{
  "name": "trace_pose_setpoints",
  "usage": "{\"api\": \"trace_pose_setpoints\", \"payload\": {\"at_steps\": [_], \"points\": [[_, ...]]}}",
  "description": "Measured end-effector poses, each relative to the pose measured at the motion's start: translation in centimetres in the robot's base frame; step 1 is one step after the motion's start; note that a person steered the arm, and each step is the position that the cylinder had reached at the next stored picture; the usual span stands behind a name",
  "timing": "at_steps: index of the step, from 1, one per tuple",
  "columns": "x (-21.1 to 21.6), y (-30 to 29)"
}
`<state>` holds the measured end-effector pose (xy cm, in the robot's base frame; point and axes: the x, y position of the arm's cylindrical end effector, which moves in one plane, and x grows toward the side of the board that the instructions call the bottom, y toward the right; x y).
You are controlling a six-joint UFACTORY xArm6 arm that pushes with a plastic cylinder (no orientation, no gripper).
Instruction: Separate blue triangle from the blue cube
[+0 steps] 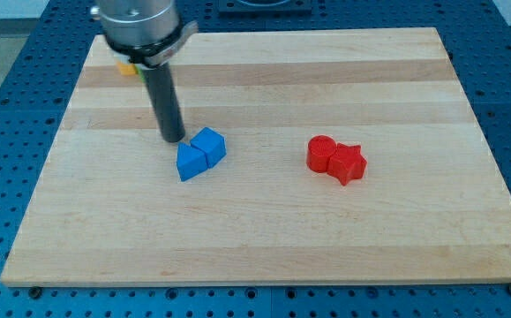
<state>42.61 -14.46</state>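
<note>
Our end effector is no gripper at all, only a straight dark rod hanging from a grey metal housing at the view's top left; it has no jaws to stand wide or narrow, and it holds nothing. My tip rests on the pale wooden tabletop, just up and to the view's left of the two blue blocks. We cannot tell whether it touches either of them, though it sits very close to both.

We see the small blue plastic triangle and the small blue plastic cube pressed together, sharing one edge. The triangle lies lower and to the view's left, the cube higher and to the view's right. Together they sit a little left of the board's middle.

Well apart from them, toward the view's right, we find two red plastic blocks touching each other: a red rounded block on the left and a red star-shaped block on the right.

At the view's top left, partly hidden behind the housing, a small yellow block peeks out with a sliver of green beside it; we cannot make out their shapes.

Around the board runs a blue perforated base
</note>
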Motion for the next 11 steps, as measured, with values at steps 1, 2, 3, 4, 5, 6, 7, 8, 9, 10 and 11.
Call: {"api": "trace_pose_setpoints", "payload": {"at_steps": [1, 2, 3, 4, 5, 6, 7, 8, 9, 10, 11], "points": [[2.5, -2.4], [7.3, -0.2], [8.6, 2.9], [7.3, 3.4], [4.8, 3.4], [2.6, 3.4], [0.9, 3.4], [-0.3, 3.8], [-1.0, 3.3], [-1.2, 1.8], [-2.4, 1.5]]}}
